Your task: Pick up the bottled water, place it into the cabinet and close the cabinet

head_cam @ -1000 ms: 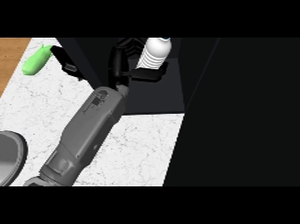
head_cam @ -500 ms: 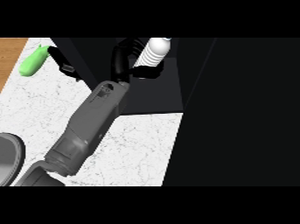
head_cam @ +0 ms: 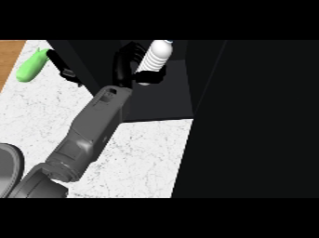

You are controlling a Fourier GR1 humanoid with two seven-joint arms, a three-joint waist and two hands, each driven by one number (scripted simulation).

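The dark cabinet fills the right of the view, its opening facing the white marble desk, so anything going in must be carried across from the left. A grey forearm stretches up toward that opening. Which arm it is I cannot tell. Its black hand curls around the bottled water, holding it at the cabinet's mouth, apparently for placing. A green object lies apart at upper left.

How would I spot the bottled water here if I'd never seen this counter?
Find the dark cabinet at the top. At its opening, the robot hand is curled round the bottled water. It is white and ribbed, unlike the green object to the left.
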